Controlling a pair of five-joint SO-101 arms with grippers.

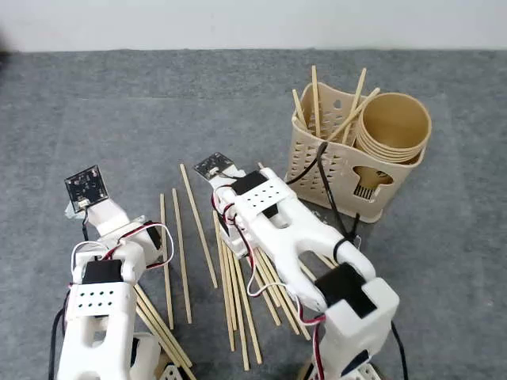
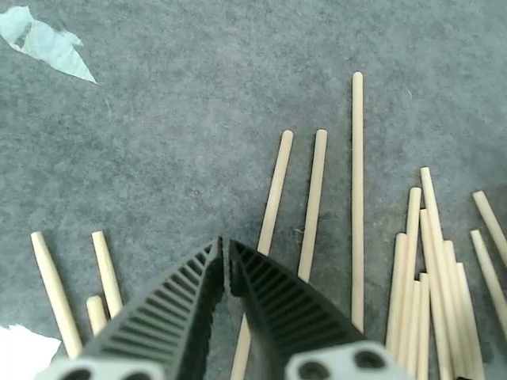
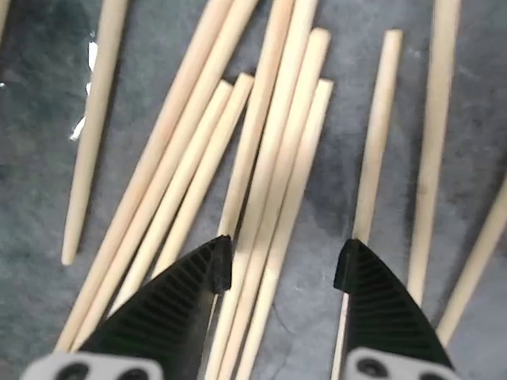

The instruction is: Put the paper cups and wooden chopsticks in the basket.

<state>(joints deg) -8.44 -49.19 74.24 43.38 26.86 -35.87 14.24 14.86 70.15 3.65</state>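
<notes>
The basket (image 1: pixel 341 170) stands upright on the grey desk (image 1: pixel 119 103), toward its far right side. The paper cups (image 1: pixel 394 127) sit nested in one stack inside the basket's right end. A few wooden chopsticks (image 1: pixel 316 95) stand tilted in its left end, their tips poking above the rim. Many more loose chopsticks (image 1: pixel 236 293) lie flat on the desk in front of the two arms. Most of them form a rough bundle under the right arm, and a few single ones lie between the arms. The right pincer (image 3: pixel 285 257) is partly open and holds nothing. It hangs just above that bundle, with several sticks lying in the gap between its jaws. The left pincer (image 2: pixel 225 249) is closed, its ribbed jaws meeting at the tips with nothing between them. It sits low over the desk, just beside two parallel sticks (image 2: pixel 274 198). A pale scrap (image 2: pixel 43 39) lies on the desk well apart from it.
</notes>
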